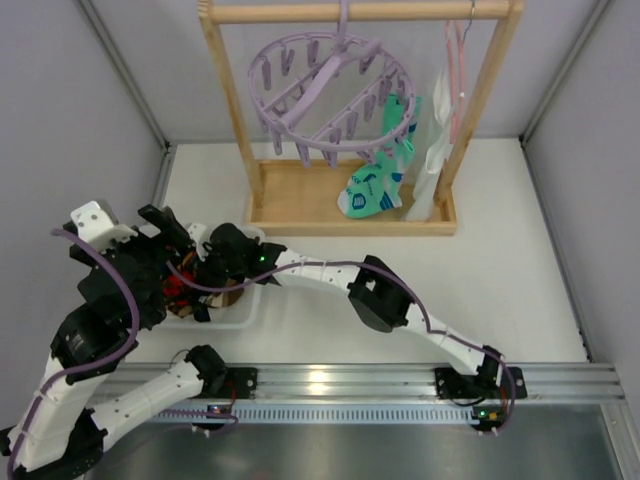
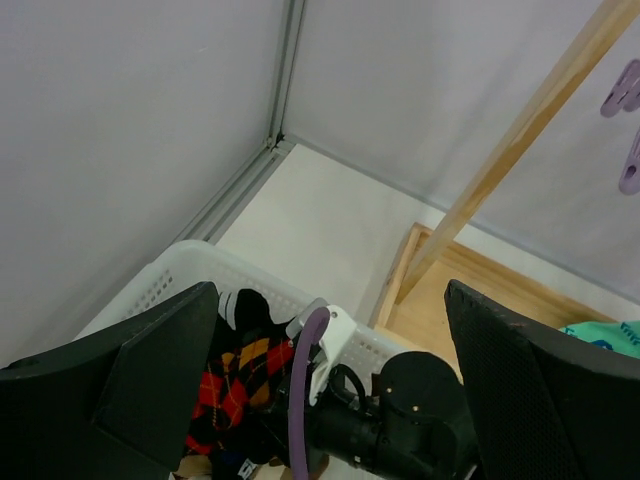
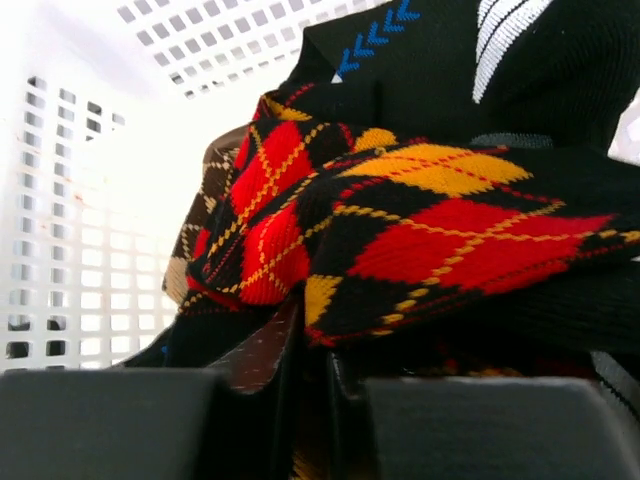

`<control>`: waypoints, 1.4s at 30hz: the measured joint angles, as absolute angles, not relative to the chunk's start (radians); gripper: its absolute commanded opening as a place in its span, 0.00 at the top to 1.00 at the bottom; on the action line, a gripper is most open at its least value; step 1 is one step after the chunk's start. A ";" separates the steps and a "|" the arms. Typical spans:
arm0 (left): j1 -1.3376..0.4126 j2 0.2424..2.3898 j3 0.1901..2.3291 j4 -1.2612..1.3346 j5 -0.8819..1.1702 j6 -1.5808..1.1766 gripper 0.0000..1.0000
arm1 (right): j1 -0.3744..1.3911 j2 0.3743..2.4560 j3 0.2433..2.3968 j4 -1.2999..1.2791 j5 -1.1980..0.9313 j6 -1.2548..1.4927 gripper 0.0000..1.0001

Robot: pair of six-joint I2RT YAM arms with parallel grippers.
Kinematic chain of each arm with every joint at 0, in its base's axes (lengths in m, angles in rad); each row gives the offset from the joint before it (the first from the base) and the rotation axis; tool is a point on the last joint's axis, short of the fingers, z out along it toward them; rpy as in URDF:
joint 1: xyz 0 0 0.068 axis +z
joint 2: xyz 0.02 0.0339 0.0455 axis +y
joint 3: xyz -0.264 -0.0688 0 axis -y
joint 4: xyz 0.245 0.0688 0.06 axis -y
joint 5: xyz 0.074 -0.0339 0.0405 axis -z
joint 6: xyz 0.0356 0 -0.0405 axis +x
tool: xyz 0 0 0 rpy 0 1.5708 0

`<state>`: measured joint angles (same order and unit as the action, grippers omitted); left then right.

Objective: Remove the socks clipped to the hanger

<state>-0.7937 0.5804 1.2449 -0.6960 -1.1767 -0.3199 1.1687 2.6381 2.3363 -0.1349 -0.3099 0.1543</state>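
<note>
The lilac ring hanger (image 1: 330, 95) hangs from the wooden frame's top bar. One mint-green sock (image 1: 385, 170) hangs clipped at its right side; its edge shows in the left wrist view (image 2: 605, 335). My right gripper (image 1: 197, 283) is down in the white basket (image 1: 245, 318), just starting to open at the red-orange-black patterned sock (image 3: 400, 230). A black sock with white marks (image 3: 450, 50) and a brown-striped sock (image 3: 205, 215) lie under it. My left gripper (image 1: 172, 243) hovers over the basket's left end, open wide and empty (image 2: 330, 400).
The tall wooden frame (image 1: 232, 110) stands on its base at the back. A thin pink hanger (image 1: 455, 70) and a limp white cloth (image 1: 432, 160) hang at its right. Grey walls close in left, right and back. The right arm stretches across the table's front.
</note>
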 measured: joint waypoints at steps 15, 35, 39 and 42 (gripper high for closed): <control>-0.756 0.528 1.206 -0.707 -1.235 -0.376 0.02 | 1.167 2.158 1.858 -0.054 -0.319 0.139 0.23; -0.681 0.694 1.071 -0.713 -0.758 -0.315 0.02 | 0.848 1.036 0.687 0.094 0.152 0.209 0.20; -0.681 0.671 1.007 -0.712 -0.669 -0.324 0.02 | 0.690 1.015 0.689 0.086 0.193 0.179 0.24; -0.681 0.670 0.970 -0.720 -0.638 -0.327 0.02 | 0.601 1.059 0.711 0.073 0.186 0.154 0.26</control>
